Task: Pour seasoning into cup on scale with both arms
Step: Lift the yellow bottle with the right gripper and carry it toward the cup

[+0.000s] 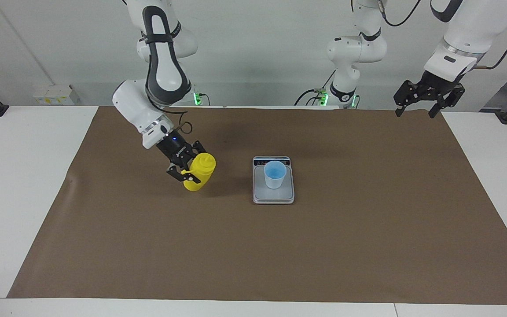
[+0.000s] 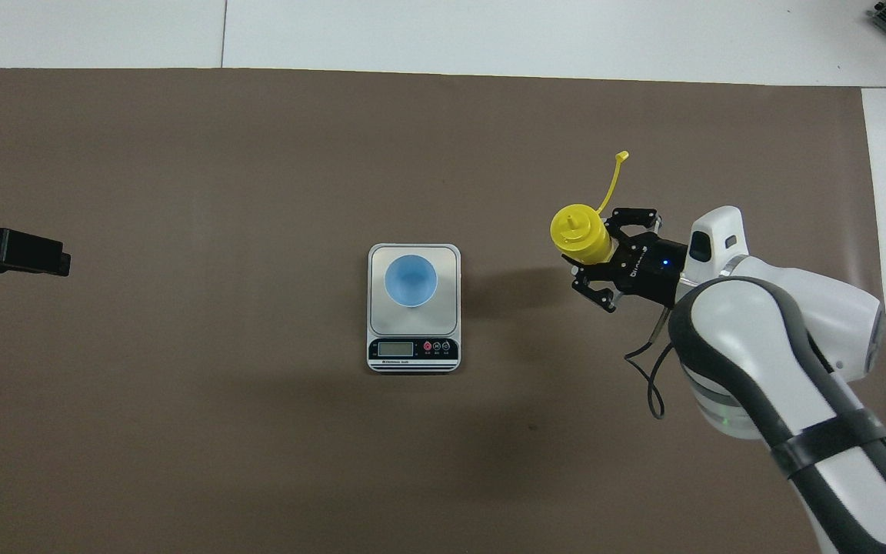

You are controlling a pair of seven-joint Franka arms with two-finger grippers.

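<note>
The yellow seasoning bottle (image 1: 199,172) is over the brown mat beside the scale, toward the right arm's end, and leans slightly toward the scale. Its cap hangs loose on its tether (image 2: 612,181). My right gripper (image 1: 187,166) is shut on the bottle's body (image 2: 580,231) from the side. The bottle's base is clear of the mat. The light-blue cup (image 1: 275,174) stands upright on the scale (image 1: 273,196), and both also show in the overhead view, the cup (image 2: 411,280) and the scale (image 2: 414,358). My left gripper (image 1: 427,103) waits raised and open over the mat's edge at the left arm's end.
The brown mat (image 1: 368,229) covers most of the white table (image 1: 24,185). The scale's display strip (image 2: 412,348) faces the robots. The left gripper's tip shows at the edge of the overhead view (image 2: 20,252).
</note>
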